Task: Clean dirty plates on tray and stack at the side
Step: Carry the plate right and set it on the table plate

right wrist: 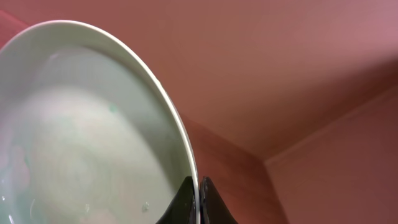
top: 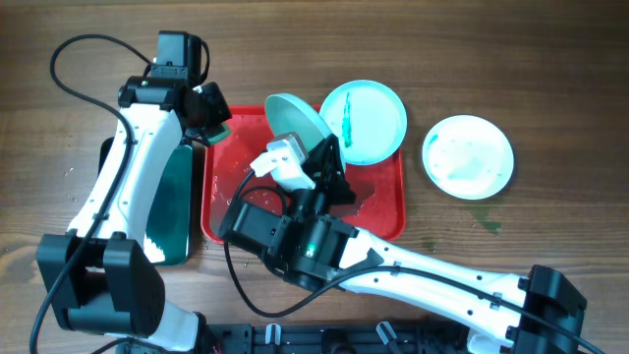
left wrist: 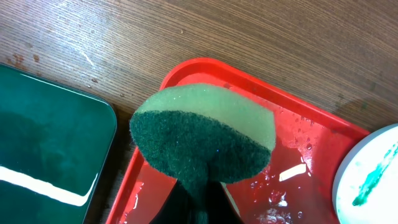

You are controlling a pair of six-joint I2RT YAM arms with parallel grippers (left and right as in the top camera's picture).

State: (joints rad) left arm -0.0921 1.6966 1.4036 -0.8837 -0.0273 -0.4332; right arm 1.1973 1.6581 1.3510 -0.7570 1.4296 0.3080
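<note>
Three plates are showing. One tilted plate is standing over the red tray, its rim pinched between the nearly closed fingers of the right gripper. One streaked plate is lying just beyond those fingers. One third plate is lying well to their right, off the tray. One sponge is sitting clamped in the left gripper, above the tray's corner.

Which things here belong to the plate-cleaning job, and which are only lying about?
Belong to the job:
red tray
tilted plate in the right gripper
streaked plate at the tray's far corner
plate set beside the tray
sponge in the left gripper

Only lying about:
dark green tray
</note>
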